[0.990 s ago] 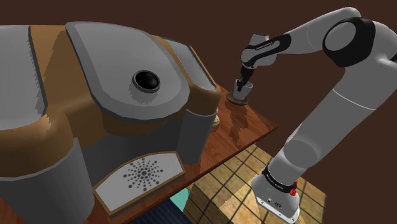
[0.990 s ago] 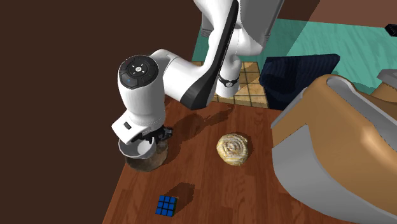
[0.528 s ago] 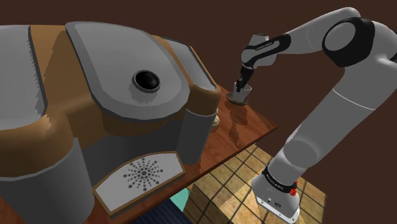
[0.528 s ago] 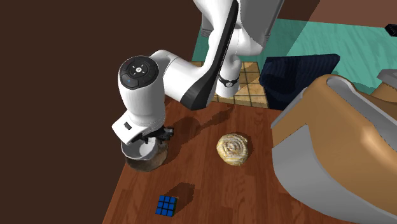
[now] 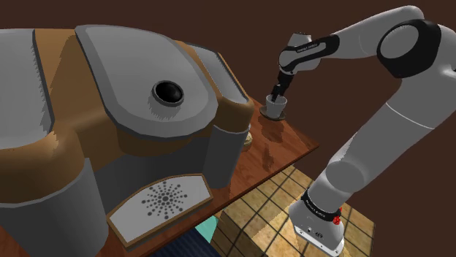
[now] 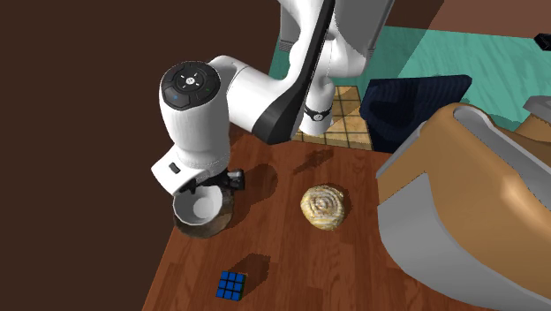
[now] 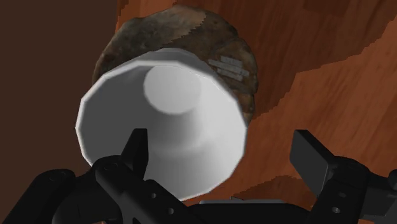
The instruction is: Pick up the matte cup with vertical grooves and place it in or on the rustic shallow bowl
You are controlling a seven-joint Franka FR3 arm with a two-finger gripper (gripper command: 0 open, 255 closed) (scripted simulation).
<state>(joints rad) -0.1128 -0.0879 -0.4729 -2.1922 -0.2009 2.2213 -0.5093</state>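
— Gripper (image 7: 221, 137) first: what have you got?

— I read it as open. One of the fingers (image 7: 135, 153) shows against the inside of the white cup (image 7: 168, 92) and the other stands well clear outside its wall, so nothing is clasped. My guess is that this straddle suits a hold by the rim, since the cup flares too wide to span.

— Where is the cup?

— It is upright, mouth up, sitting in the mottled brown bowl (image 7: 184, 32) on the wooden table (image 7: 337, 70). I'd judge the placing done, with only the retreat left.

— Take the second exterior view left to right.

— Cup and bowl sit at the table's left edge, with the arm's white wrist (image 6: 196, 132) just above them. Then comes a coloured cube (image 6: 231, 284), nearer the camera and apart. Next is a tan spiral lump (image 6: 324, 208), and last a big tan and grey shape (image 6: 459, 203), cut off at the right edge. I can't tell what that is.

— What else is hidden?

— The wrist covers most of the fingers there. I can't tell whether the inner finger touches the wall, or whether the cup's foot sits flat. I can't make out any grooves.
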